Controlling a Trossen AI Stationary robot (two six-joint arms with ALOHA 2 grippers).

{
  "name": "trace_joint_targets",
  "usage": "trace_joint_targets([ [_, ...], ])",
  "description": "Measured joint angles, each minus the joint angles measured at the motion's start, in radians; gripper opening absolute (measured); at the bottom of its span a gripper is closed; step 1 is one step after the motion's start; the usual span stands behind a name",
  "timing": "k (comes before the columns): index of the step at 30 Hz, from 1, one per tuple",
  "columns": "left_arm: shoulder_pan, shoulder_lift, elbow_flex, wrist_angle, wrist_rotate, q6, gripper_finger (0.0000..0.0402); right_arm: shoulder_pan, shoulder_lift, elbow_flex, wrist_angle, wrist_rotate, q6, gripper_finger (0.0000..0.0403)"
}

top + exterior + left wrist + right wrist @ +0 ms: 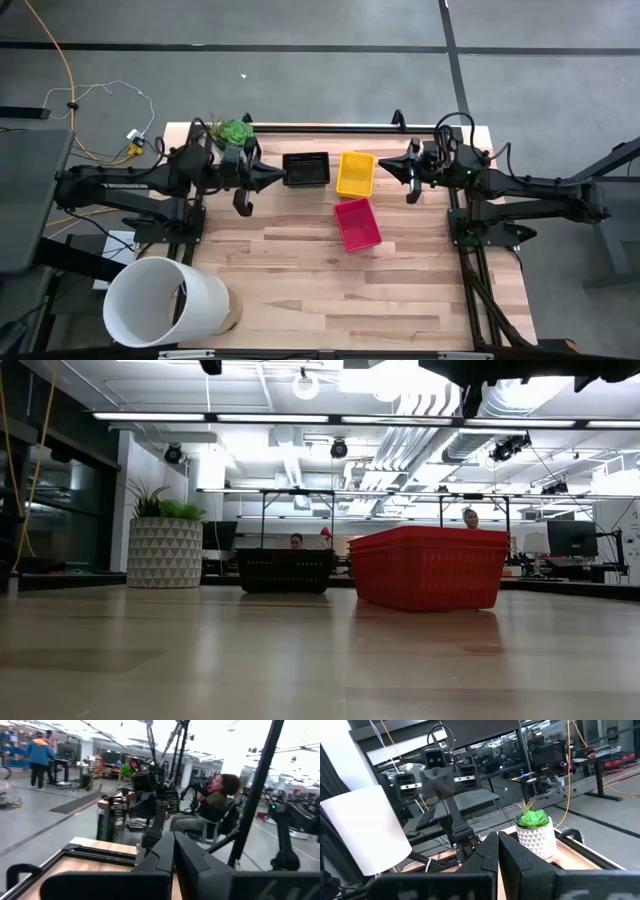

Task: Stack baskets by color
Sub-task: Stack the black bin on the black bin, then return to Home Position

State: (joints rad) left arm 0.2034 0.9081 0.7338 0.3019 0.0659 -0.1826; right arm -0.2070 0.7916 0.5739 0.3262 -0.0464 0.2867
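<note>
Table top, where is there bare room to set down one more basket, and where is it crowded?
Bare wood spans the near half of the table, from the white cylinder across to the right edge, below the red basket. Crowded: the far strip, where the plant, black basket and yellow basket sit between both hands.

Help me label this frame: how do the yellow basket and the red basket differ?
The yellow basket sits at the table's far edge beside the black basket; the red basket lies nearer the middle. Yellow is nearly square to the table; red is turned at an angle. Both are shallow rectangular baskets, open side up.
</note>
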Motion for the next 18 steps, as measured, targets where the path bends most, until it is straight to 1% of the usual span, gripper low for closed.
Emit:
trace_joint_targets([
  [4, 0.0, 0.001, 0.0, 0.0, -0.013, -0.001, 0.0, 0.0, -0.002, 0.0, 0.0, -0.02, 0.0, 0.0],
  [8, -0.001, 0.001, 0.0, -0.004, -0.001, -0.017, 0.0, 0.0, -0.001, 0.0, 0.0, -0.026, 0.0, 0.0],
  [14, -0.016, -0.012, 0.0, -0.079, 0.025, -0.046, 0.0, 0.0, 0.0, 0.0, 0.0, -0.042, 0.0, 0.0],
  [18, -0.043, -0.05, -0.055, -0.092, 0.016, -0.05, 0.0, 0.0, 0.0, 0.0, 0.0, -0.042, 0.002, 0.0],
])
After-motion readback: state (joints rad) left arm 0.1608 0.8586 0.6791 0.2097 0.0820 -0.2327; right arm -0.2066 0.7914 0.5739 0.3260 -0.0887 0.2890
